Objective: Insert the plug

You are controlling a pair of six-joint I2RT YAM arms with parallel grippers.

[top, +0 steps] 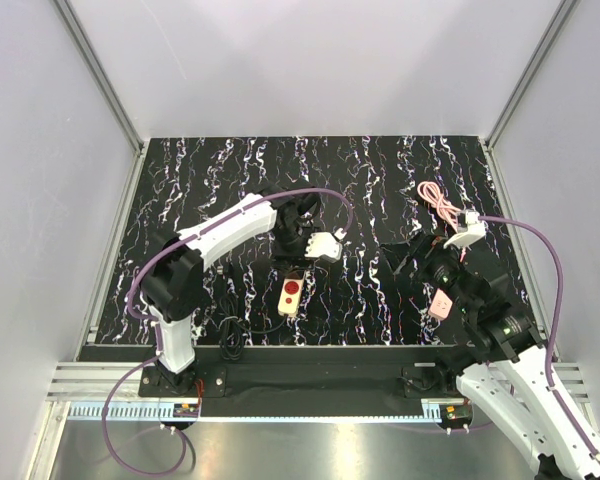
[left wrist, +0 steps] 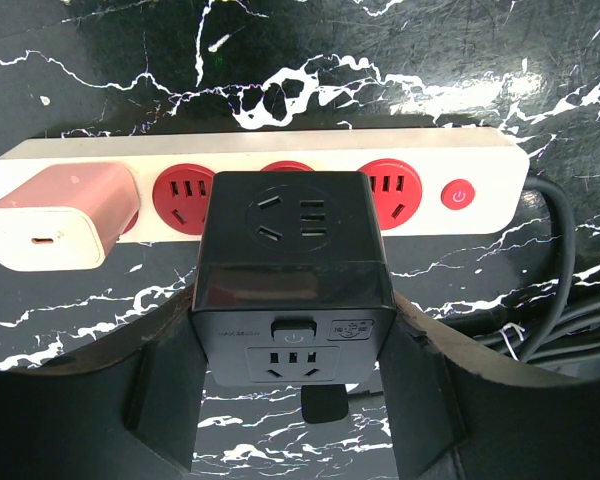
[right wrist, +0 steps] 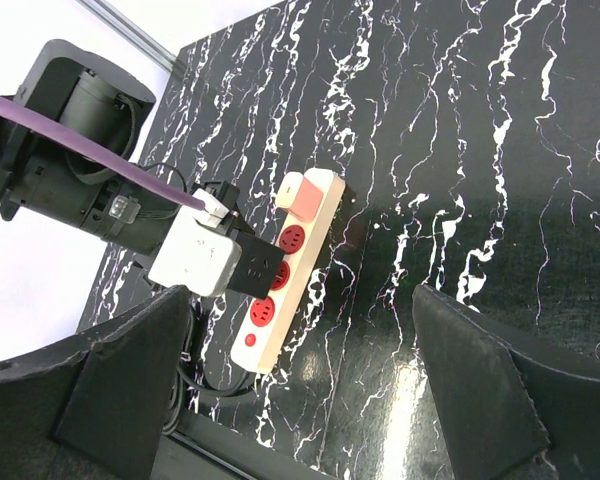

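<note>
Plug (left wrist: 292,270): rigid, light, smooth black cube. The left gripper (left wrist: 295,395) clamps its flat sides, the sound place to hold, over the middle socket of the strip (left wrist: 480,165), with the pink charger (left wrist: 60,215) at the plug's 12 o'clock. Right gripper (right wrist: 300,400) is spread wide and empty, off at the strip's 3 o'clock. Prongs are hidden beneath the plug; it is probably not fully seated.

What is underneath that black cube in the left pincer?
The cream power strip lies under the black cube plug. It hides the strip's middle red socket, save the top rim; neighbouring red sockets show on both sides. Whether its prongs are in cannot be seen.
</note>
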